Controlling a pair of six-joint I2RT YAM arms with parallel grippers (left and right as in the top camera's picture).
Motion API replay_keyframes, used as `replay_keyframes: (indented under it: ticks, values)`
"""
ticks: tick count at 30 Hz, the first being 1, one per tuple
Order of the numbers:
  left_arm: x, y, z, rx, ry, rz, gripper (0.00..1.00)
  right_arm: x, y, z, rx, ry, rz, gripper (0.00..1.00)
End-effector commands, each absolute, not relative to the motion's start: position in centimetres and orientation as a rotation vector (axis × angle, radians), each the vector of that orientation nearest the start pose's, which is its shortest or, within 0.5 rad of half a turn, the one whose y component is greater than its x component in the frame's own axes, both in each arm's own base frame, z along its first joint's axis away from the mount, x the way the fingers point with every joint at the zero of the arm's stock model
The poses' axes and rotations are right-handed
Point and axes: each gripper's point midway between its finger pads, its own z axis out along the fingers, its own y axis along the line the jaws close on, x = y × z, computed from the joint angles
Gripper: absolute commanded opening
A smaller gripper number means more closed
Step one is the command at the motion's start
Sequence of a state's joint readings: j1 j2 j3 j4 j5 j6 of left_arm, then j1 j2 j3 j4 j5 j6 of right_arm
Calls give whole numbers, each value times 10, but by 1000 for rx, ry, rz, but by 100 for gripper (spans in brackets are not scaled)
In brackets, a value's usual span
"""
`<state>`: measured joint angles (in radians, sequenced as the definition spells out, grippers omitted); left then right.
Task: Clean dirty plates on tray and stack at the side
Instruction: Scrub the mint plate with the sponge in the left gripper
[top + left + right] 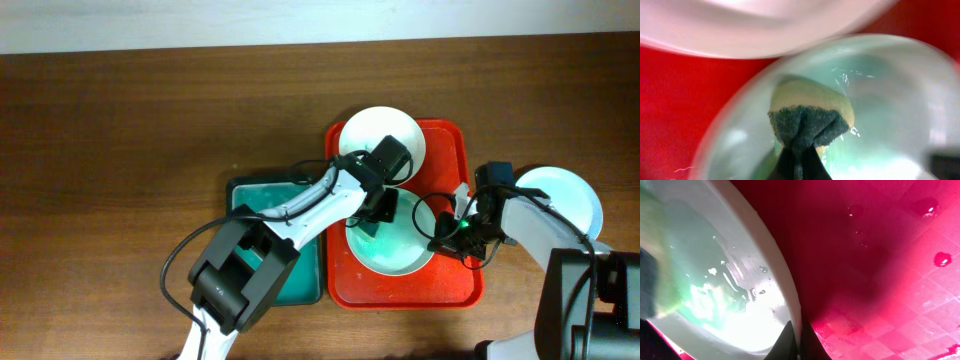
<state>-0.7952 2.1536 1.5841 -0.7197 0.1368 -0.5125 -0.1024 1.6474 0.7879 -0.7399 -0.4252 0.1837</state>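
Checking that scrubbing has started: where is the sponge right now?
The left wrist view shows the sponge held by the left gripper, inside the pale green plate. That plate sits on the red tray, next to the white plate.

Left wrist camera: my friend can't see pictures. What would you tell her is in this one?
The left gripper pinches a yellow-and-green sponge and holds it down inside a wet pale green plate. The plate sits on a red tray, and a white plate shows blurred along the top edge.
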Motion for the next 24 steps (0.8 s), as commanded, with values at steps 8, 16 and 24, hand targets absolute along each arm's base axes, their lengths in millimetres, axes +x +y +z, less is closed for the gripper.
replay_keyframes:
  ticks: [8, 16, 24]
  values:
    - [254, -350, -7, 652, 3091, -309, 0, 227, 33, -17, 478, 3164, 537, 4]
    - [302, -270, 24, 484, 2847, 378, 0, 227, 33, -17, 478, 3164, 537, 4]
    - [280, -383, 28, 492, 2942, -502, 0, 227, 33, -17, 478, 3164, 537, 4]
